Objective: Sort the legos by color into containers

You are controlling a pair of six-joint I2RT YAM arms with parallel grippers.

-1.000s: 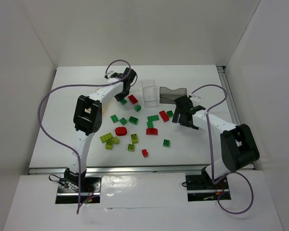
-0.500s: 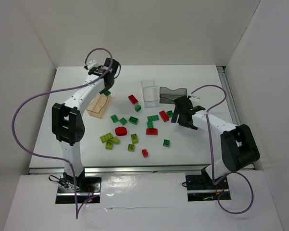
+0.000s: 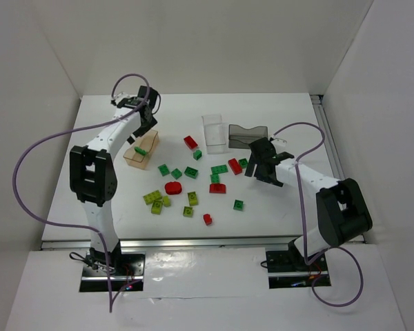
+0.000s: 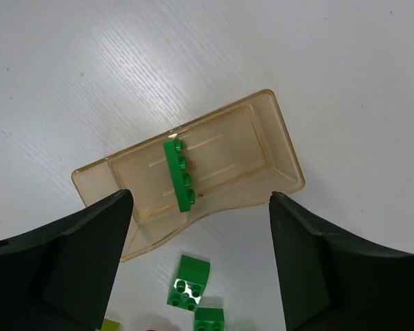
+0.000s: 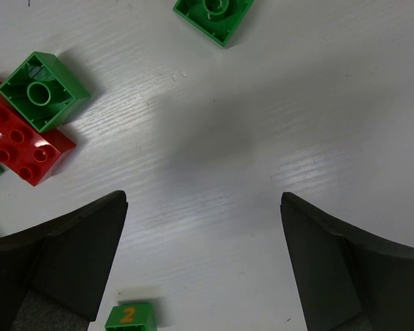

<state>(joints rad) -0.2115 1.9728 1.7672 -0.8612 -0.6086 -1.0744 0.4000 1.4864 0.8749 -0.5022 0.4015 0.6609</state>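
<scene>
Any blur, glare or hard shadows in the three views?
Top external: even light, faint shadows, no glare. Left wrist: tan container and green brick sharp; fingers dark, little detail. Right wrist: sharp, soft grey shadow on the table.

Three containers sat toward far side of table (image 3: 276,221): left container (image 3: 134,160) apart at left, middle container (image 3: 214,131) and right container (image 3: 247,134) just beside each other. One lego (image 4: 179,174) lay inside left container. Loose legos (image 3: 191,172) scattered before containers. Left gripper (image 4: 199,200) hung over left container; right gripper (image 5: 203,200) at scatter's right edge.
</scene>
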